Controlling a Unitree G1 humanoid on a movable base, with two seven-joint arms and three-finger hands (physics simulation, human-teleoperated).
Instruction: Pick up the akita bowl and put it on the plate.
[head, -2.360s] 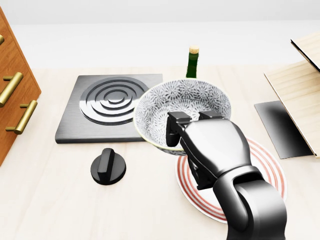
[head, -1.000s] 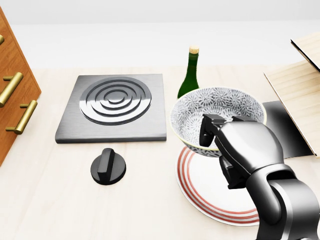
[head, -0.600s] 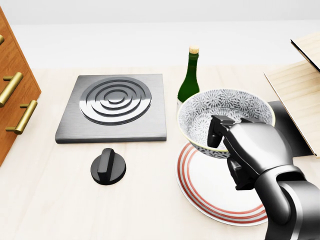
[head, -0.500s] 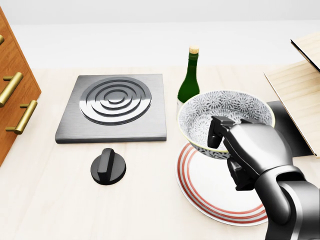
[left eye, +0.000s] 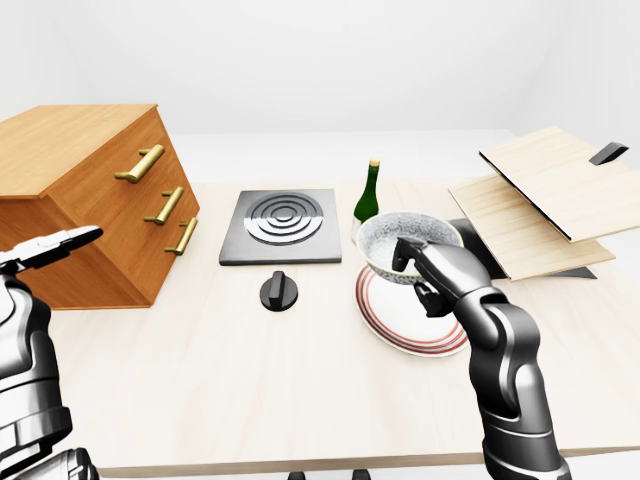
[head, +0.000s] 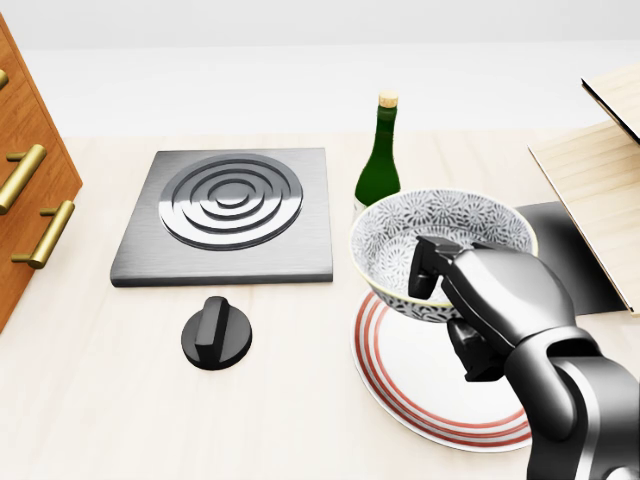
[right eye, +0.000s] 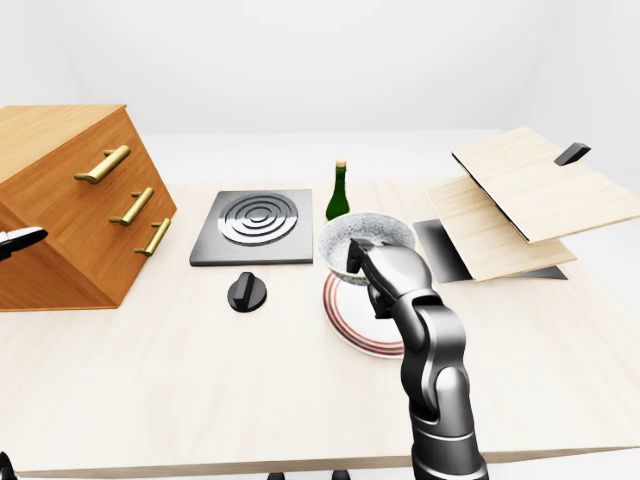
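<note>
We have carried the round, floral-patterned akita bowl (head: 395, 235) rightward from the hob's (head: 230, 215) edge; our right robot hand (head: 500, 300) clamps its rim, holding it above the red-ringed plate (head: 420, 390), midway along the worktop (head: 100, 400)

The head view looks steeply down from close above the pale wooden counter (head: 100, 400), framing mainly the square grey hob plate with raised rings (head: 225, 215), the green glass bottle (head: 378, 160) and the red-ringed white plate (head: 420, 385). Both eye views face the same way from farther back, taking in that same patch plus the whole counter and the brown wooden drawer chest (left eye: 90, 200).
</note>
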